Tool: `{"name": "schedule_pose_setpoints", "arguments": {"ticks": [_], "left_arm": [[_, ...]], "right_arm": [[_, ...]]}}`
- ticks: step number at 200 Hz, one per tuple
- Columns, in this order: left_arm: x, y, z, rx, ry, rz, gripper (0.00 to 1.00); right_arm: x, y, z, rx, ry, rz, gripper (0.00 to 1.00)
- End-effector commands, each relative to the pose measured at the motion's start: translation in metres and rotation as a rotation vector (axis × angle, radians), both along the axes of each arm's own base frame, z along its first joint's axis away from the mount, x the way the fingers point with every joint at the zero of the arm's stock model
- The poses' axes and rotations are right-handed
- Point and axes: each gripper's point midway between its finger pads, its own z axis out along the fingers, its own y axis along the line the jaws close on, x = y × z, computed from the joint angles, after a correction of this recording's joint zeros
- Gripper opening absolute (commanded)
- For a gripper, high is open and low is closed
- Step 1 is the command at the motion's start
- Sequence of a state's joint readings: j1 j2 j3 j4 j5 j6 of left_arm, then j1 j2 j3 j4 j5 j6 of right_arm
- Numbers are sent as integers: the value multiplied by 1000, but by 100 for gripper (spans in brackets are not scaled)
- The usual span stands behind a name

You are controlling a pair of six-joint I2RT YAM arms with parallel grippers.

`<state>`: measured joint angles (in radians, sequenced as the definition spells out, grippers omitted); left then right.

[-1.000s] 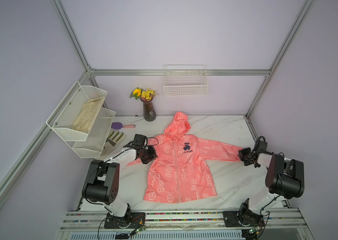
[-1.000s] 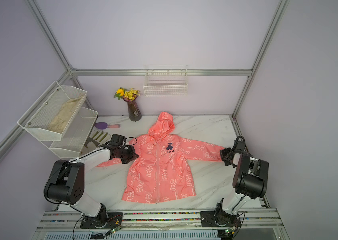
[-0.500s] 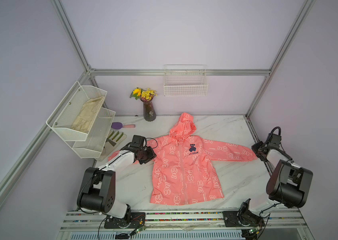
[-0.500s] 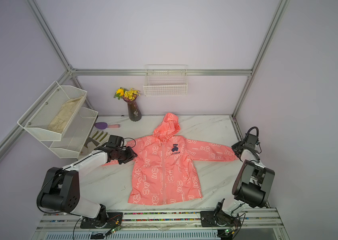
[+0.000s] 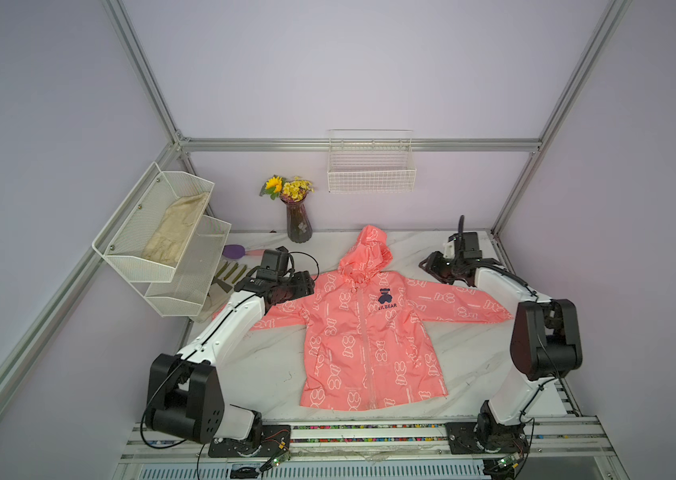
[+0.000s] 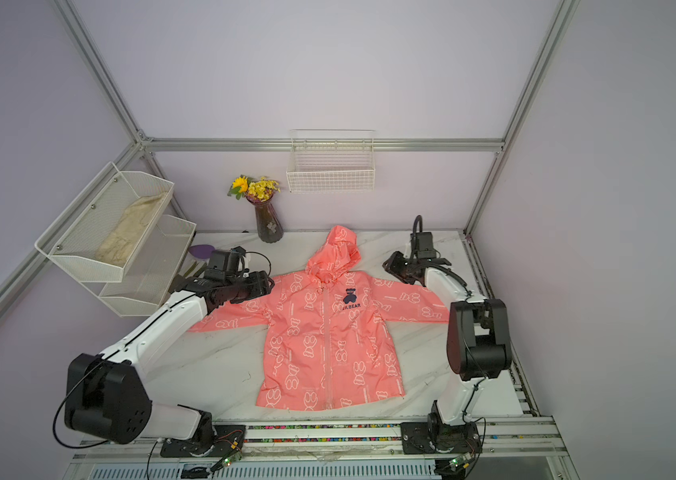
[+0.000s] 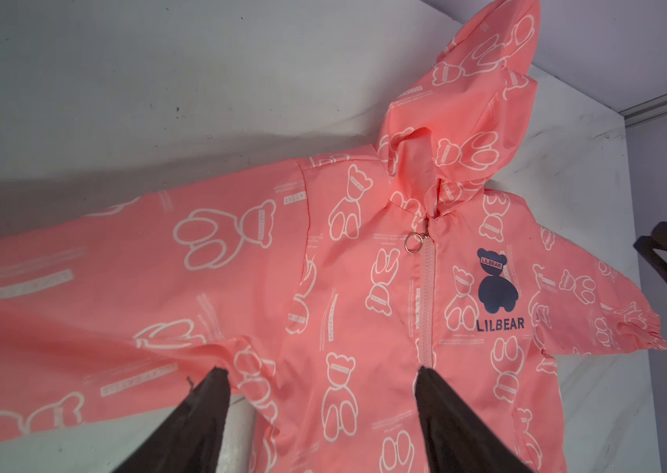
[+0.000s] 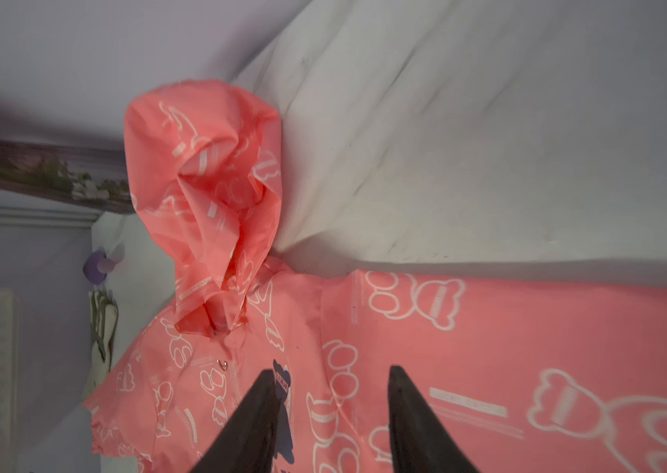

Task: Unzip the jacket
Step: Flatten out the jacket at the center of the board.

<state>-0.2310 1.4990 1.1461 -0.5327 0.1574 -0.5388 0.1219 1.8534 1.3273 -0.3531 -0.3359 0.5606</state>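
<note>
Finding: the jacket (image 5: 369,332) lies flat and face up at the middle of the surface (image 5: 265,365), with its sleeves spread and its hood (image 5: 365,249) towards the back wall. The zipper (image 7: 426,303) is closed up to the neck, and the pull ring (image 7: 414,241) lies at the collar. The unzipping is judged not yet begun.

Hands: the left hand (image 7: 319,372) hangs over the sleeve and shoulder on its own side, fingers wide, holding nothing. The right hand (image 8: 331,370) is by the opposite shoulder, fingers apart and also empty.

Recommendation: one hand should pin the collar cloth just beside the pull. The other should pinch the ring itself, not the cloth, and draw it straight along the teeth towards the hem. The fabric looks thin and is likely to bunch and ride along if left unanchored. A low, steady pull would keep the front taut.

Surroundings: the surface is white marble-patterned. A vase of yellow flowers (image 5: 298,220) stands at the back. A purple brush (image 5: 234,250) and a work glove (image 5: 228,276) lie at the left edge, apart from the jacket. A two-tier mesh rack (image 5: 186,286) on the left wall holds a beige cloth (image 5: 174,232). A wire basket (image 5: 371,166) hangs on the rear wall. The walls are lilac and framed in aluminium.
</note>
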Motion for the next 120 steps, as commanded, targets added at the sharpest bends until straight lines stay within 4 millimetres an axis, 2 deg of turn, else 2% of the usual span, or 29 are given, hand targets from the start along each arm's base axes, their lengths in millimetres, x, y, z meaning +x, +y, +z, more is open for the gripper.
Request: {"name": "schedule_pose_setpoints", "arguments": {"ticks": [1,23,42,70,97,120], "left_arm": [[19,-23,-8,-80,60,-32,61],[24,-30,-43,-123,165,13,52],[15,-33,-69,-120,216,35,43],[-5,-29,-98,-123,273,77,29],[-29,-33,-120,-166,306,115,21],[-50,-44,-135,-170,325,126,18]], "right_arm": [[-4,40,-26,-49,96,82,52],[-11,66,-55,-91,161,118,53],[-22,71,-80,-135,218,120,47],[-52,49,-114,-233,313,78,18],[-81,21,-134,-298,376,8,9],[-105,-2,-145,-293,420,-48,8]]}}
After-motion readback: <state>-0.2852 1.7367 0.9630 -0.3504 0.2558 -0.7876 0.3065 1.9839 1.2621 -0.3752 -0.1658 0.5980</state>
